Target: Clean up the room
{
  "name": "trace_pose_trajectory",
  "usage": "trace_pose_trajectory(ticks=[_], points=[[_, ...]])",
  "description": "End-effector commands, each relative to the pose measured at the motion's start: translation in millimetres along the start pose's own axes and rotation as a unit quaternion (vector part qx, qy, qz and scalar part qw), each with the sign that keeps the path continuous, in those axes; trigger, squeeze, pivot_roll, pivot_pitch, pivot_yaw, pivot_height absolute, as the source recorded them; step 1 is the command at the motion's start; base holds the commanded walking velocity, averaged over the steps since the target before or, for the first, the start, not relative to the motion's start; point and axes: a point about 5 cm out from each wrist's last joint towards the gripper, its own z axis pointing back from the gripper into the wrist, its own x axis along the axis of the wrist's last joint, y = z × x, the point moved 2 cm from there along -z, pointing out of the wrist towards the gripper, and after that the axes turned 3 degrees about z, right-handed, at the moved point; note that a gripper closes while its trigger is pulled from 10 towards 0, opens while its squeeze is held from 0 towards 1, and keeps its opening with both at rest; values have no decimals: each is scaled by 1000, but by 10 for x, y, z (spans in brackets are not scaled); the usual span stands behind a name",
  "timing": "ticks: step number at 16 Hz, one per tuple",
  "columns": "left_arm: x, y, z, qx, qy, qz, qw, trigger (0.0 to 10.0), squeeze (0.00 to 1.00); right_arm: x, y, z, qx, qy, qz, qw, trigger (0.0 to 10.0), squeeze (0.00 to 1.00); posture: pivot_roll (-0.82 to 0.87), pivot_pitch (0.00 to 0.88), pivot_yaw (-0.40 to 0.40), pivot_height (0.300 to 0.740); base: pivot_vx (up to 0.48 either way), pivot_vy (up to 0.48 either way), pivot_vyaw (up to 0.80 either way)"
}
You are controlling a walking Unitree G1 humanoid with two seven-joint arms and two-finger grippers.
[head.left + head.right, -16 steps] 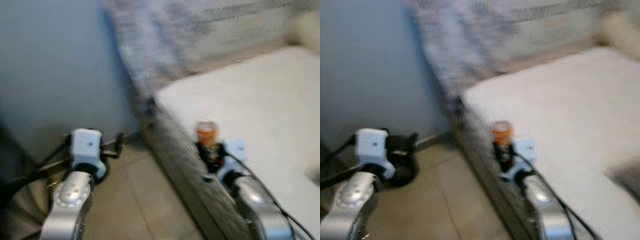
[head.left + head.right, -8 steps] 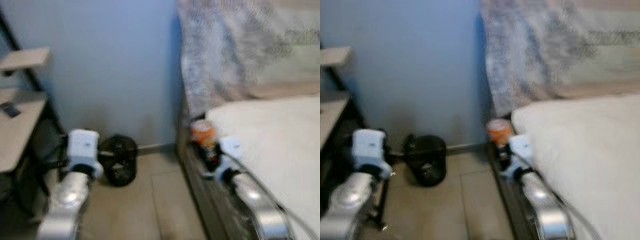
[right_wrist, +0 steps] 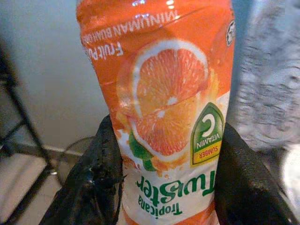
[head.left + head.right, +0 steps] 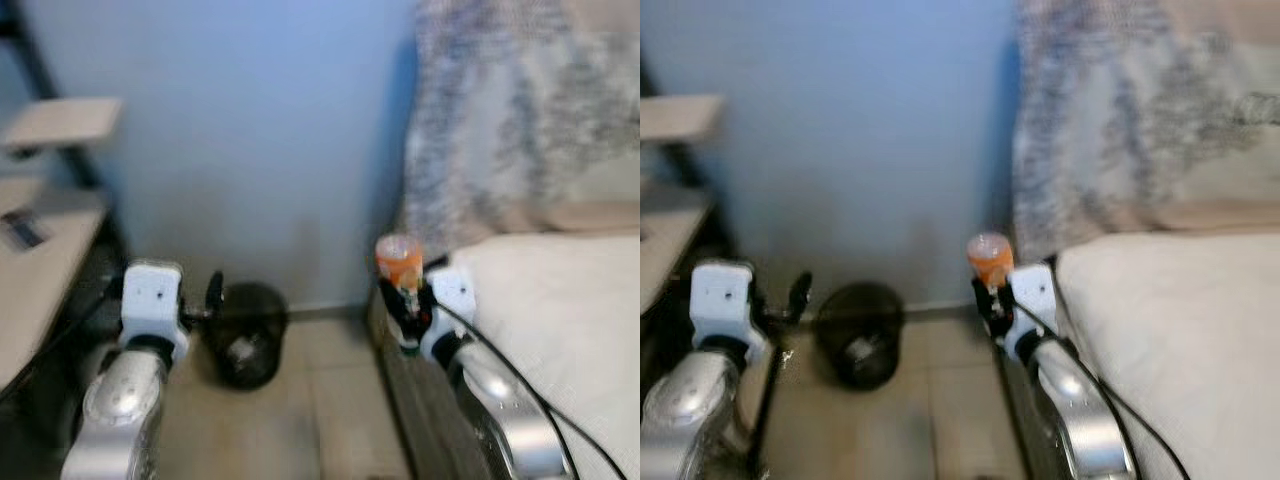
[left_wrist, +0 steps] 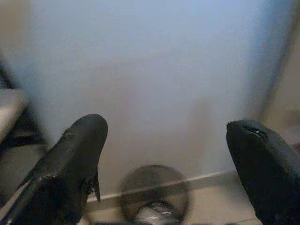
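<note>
My right gripper (image 4: 408, 303) is shut on an orange juice bottle (image 4: 397, 262), held upside down beside the bed's corner. In the right wrist view the orange bottle (image 3: 164, 108) with its fruit label sits between the two black fingers (image 3: 91, 178). A black wire waste bin (image 4: 248, 335) stands on the floor against the blue wall, left of the bottle. My left gripper (image 4: 212, 296) hangs in front of the bin, open and holding nothing. In the left wrist view its fingers (image 5: 75, 164) are spread wide, with the bin (image 5: 154, 192) below between them.
A bed with a white mattress (image 4: 560, 310) and a grey patterned blanket (image 4: 520, 110) fills the right side. A light desk or shelf unit (image 4: 50, 220) with a black frame stands at the left. Tiled floor (image 4: 320, 400) runs between them up to the blue wall.
The camera has swung further left, so the bin and wall sit more central and the bed has slid right. The bottle stays in my right gripper.
</note>
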Motion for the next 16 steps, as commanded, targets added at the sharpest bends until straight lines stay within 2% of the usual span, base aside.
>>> trace_pose_trajectory(ticks=[1, 7, 10, 16], points=[[33, 72, 27, 13, -6, -11, 1000, 10000, 0, 55, 15, -17, 6, -12, -3, 1000, 10000, 0, -20, 0, -9, 740, 416, 0, 0], [32, 30, -13, 2, -4, -10, 1000, 10000, 0, 37, 2, -11, 11, -9, 13, 1000, 10000, 0, -34, 7, -1, 740, 418, 0, 0], [18, 15, -28, 0, -3, -9, 1000, 10000, 0, 43, 23, -22, 21, -10, 15, 1000, 10000, 0, -27, 7, -11, 740, 419, 0, 800], [1, -46, -88, -11, 0, -18, 1000, 10000, 0, -34, -5, -54, 28, 8, 28, 999, 10000, 0, -34, 13, 9, 740, 417, 0, 0]])
